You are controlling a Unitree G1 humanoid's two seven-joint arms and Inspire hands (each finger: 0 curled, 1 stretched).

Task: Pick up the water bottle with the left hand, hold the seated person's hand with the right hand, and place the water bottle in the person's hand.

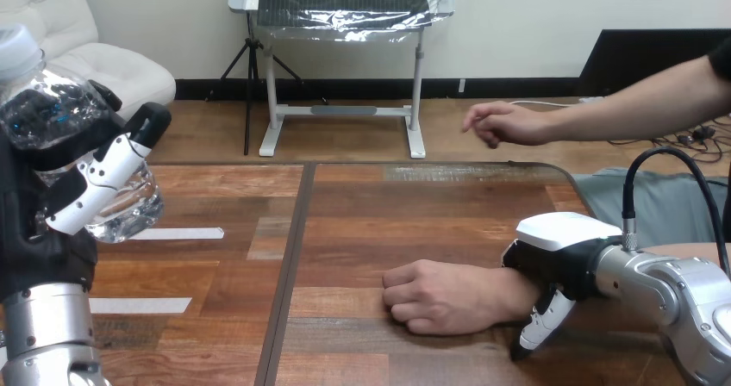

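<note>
At the far left my left hand (pixel 82 175) is raised above the table, its fingers and thumb curled round a clear water bottle (pixel 52 110) with a pale cap. The bottle is upright, slightly tilted. On the table at lower right lies the person's hand (pixel 440 295), closed in a loose fist, knuckles to the left. My right hand (pixel 560 261) sits over that wrist, with fingers curled down on the near side of it. The person's other hand (pixel 504 123) hovers in the air beyond the table's far edge, fingers pointing left and down.
The wooden table (pixel 345 222) has a dark seam running down its middle and two white tape strips (pixel 177 233) on its left half. The person's forearm reaches in from the right edge.
</note>
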